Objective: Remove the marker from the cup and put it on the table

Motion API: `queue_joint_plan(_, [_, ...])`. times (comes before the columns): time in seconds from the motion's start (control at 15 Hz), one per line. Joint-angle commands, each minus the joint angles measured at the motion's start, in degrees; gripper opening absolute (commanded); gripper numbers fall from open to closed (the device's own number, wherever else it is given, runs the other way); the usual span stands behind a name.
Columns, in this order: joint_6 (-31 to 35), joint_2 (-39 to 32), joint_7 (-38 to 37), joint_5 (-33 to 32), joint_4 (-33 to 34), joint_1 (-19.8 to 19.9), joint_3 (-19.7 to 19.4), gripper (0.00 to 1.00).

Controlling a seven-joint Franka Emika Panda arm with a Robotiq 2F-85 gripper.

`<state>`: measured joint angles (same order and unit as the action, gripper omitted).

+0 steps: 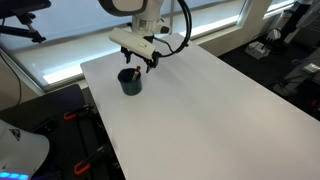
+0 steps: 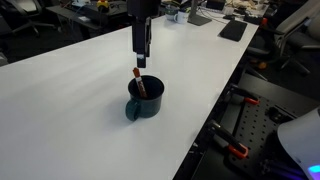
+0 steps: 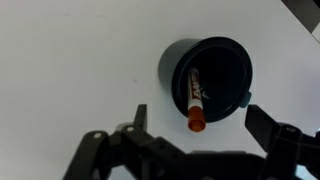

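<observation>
Arm comes in from above, gripper [image 2: 141,61] pointing straight down just over the cup [image 2: 148,102], jaws spread, holding nothing. Marker [image 3: 195,98] leans inside cup; label print reads "Expo".

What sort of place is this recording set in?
Likely a lab or office workroom: a large white rectangular tabletop, cluttered desks with equipment behind it, and orange-handled clamps along the table edge.
</observation>
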<state>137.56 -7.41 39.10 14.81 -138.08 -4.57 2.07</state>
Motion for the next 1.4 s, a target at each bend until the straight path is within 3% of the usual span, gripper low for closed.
queue_joint_plan(0.0, [-0.09, -0.16, -0.49, -0.41, 0.25, 1.72, 1.46, 1.00])
queue_joint_plan(0.53, [2.42, -5.02, -0.32, -1.08, 3.09, 1.39, 4.30, 1.00])
queue_joint_plan(1.07, [1.53, -5.01, -0.30, -0.80, 2.90, 2.35, 5.08, 1.00])
queue_joint_plan(1.13, [1.53, -5.01, -0.30, -0.80, 2.92, 2.35, 5.08, 0.75])
queue_joint_plan(1.2, [1.45, -5.04, 0.18, -0.53, 2.94, 2.49, 5.20, 0.74])
queue_joint_plan(1.33, [1.50, -5.02, 0.10, -0.61, 2.89, 2.66, 5.34, 0.58])
